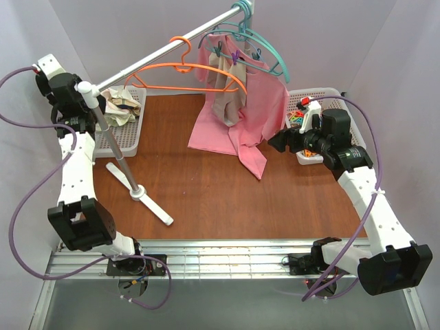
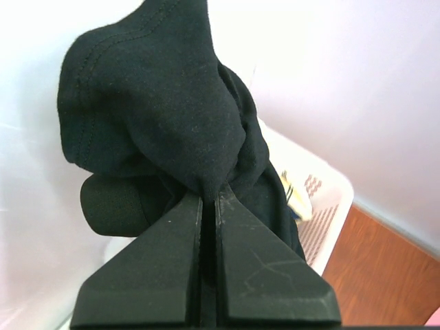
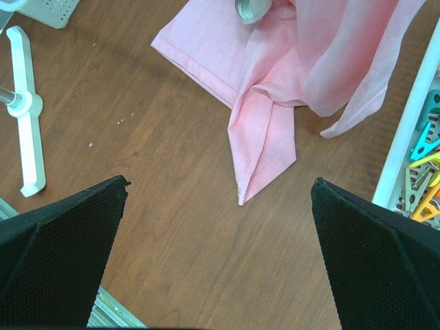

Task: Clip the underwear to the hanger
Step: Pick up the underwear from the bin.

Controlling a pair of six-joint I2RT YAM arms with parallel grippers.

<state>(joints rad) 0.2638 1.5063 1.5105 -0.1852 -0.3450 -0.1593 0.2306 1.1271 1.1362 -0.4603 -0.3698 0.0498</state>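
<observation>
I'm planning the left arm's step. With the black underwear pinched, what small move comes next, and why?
Probably carry the underwear toward the orange hanger: the left fingers are shut on it, and the hanger hangs bare on the rail.

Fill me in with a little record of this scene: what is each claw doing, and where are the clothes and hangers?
left gripper: shut on the black underwear, held up near a white basket
right gripper: open, empty, above the table
orange hanger: hooked on the rail, bare
pink shirt: hanging among the teal hangers, lower end lying on the table
clips: in the basket at the right
</observation>
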